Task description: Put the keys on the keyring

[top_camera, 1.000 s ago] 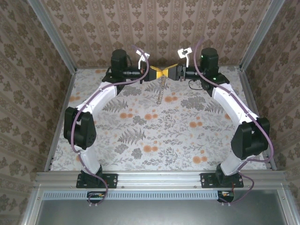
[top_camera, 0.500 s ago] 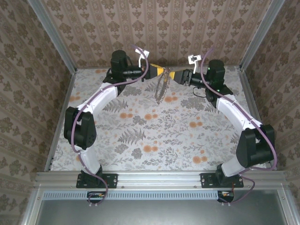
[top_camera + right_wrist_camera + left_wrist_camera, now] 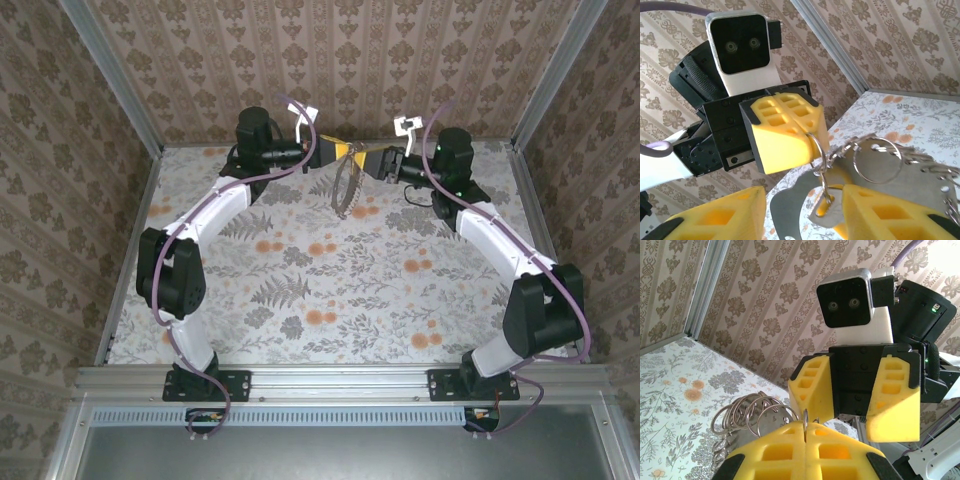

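My left gripper is held above the far middle of the table, shut on the thin metal keyring. The hoop's edge sticks out of the seam between its yellow fingers. My right gripper faces it from the right, open. A small flat metal key with a yellow-showing hole hangs between its fingers, close against the right finger. The keyring's wire seems to pass through that hole. More rings dangle below the left gripper.
A flat grey metal tag and a chain of further rings hang with the bundle over the floral tablecloth. Patterned walls and metal rails close the table on three sides.
The right arm swung outward and its gripper now meets the left one at an angle instead of head-on. The hanging ring bundle turned from edge-on to more face-on. The left arm stayed put.
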Robot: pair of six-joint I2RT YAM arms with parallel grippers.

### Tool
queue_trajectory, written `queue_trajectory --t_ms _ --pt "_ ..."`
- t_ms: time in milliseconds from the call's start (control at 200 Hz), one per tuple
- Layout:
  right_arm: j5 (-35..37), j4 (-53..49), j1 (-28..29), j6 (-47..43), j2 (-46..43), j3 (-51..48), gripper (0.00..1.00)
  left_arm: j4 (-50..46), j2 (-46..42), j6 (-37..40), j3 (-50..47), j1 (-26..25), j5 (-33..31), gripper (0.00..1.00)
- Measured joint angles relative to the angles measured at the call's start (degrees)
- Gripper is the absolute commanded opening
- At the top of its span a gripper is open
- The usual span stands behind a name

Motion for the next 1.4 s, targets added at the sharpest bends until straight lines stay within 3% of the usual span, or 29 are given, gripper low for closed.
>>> queue_trajectory --t_ms 390,900,1400 --pt "0.94 -1.62 1.03 -1.22 1.97 1.31 0.00 0.00 -0.02 -0.04 0.00 0.00 -0.07 0.00" --pt "4.61 -4.52 3.54 -3.43 1.97 1.53 0.00 1.53 -2.67 -2.34 -4.52 -0.17 -3.96 0.00" --pt "19.87 -9.73 8.31 -2.10 0.96 2.08 0.00 7.06 -4.52 -3.87 -10.27 -1.97 -13.86 0.00"
